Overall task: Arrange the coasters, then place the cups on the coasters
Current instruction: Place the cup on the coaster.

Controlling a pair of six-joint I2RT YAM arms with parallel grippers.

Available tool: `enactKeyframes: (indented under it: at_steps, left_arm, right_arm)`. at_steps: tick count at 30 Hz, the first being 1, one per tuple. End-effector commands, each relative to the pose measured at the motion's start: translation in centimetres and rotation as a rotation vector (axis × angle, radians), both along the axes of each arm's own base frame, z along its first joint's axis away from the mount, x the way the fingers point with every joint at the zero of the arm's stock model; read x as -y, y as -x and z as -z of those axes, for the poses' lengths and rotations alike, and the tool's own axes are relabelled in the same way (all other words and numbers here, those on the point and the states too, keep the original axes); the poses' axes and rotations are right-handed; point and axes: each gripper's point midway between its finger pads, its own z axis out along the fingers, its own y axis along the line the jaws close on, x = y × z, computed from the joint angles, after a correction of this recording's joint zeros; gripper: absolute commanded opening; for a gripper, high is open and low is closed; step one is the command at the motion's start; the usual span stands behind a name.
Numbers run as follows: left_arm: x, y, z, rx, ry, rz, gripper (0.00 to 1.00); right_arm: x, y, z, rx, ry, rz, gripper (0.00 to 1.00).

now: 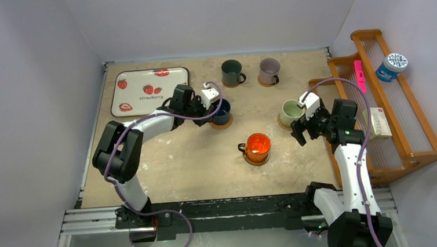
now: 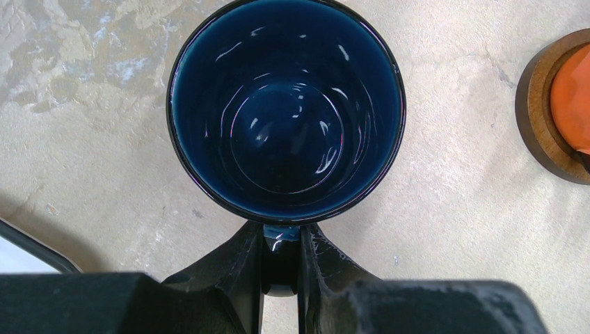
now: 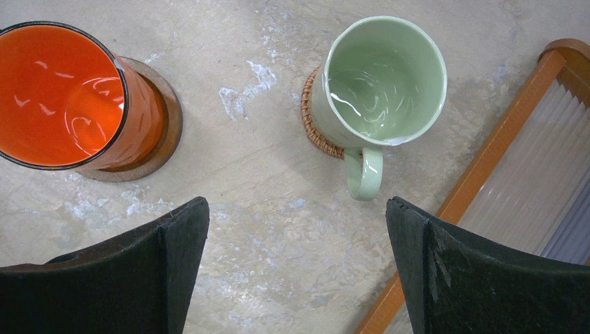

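Left gripper (image 2: 282,256): clamped together on the handle of the navy mug (image 2: 285,111); the mug is held over its coaster (image 1: 222,125); seating cannot be told.
Right gripper (image 3: 298,209): jaws spread apart, nothing gripped; the pale green mug (image 3: 386,76) is just ahead.
Risk: the navy mug may be tipped or dragged off-centre if released askew.
Room: bare table is seen around it; the orange mug (image 1: 258,146) stands well apart; the right arm is crowded by the wooden rack (image 3: 487,160).

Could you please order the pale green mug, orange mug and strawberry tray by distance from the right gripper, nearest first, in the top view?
From the right gripper:
1. pale green mug, just beyond it.
2. orange mug, to its left, mid-table.
3. strawberry tray, far left corner.
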Motion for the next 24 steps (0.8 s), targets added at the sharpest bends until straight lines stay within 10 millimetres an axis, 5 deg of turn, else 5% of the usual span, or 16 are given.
enactKeyframes:
  at_steps: [1, 18, 19, 20, 24]
  left_arm:
    - [0.70, -0.63, -2.68, 0.063, 0.033, 0.030, 0.00]
    - [0.44, 0.08, -2.51, 0.041, 0.017, 0.043, 0.00]
    - [0.45, 0.14, -2.42, 0.038, 0.016, 0.046, 0.39]
    - [0.45, 0.13, -2.44, 0.039, 0.017, 0.046, 0.63]
    - [0.45, 0.11, -2.47, 0.040, 0.017, 0.046, 0.80]
  right_arm:
    - [-0.13, 0.04, 0.02, 0.008, -0.001, -0.013, 0.99]
    - [-0.14, 0.09, -0.11, 0.013, 0.000, -0.013, 0.99]
    - [-0.14, 0.08, -0.09, 0.013, 0.001, -0.013, 0.99]
    - [-0.16, 0.08, -0.07, 0.012, 0.000, -0.014, 0.99]
    - [-0.17, 0.09, -0.10, 0.013, 0.000, -0.014, 0.99]
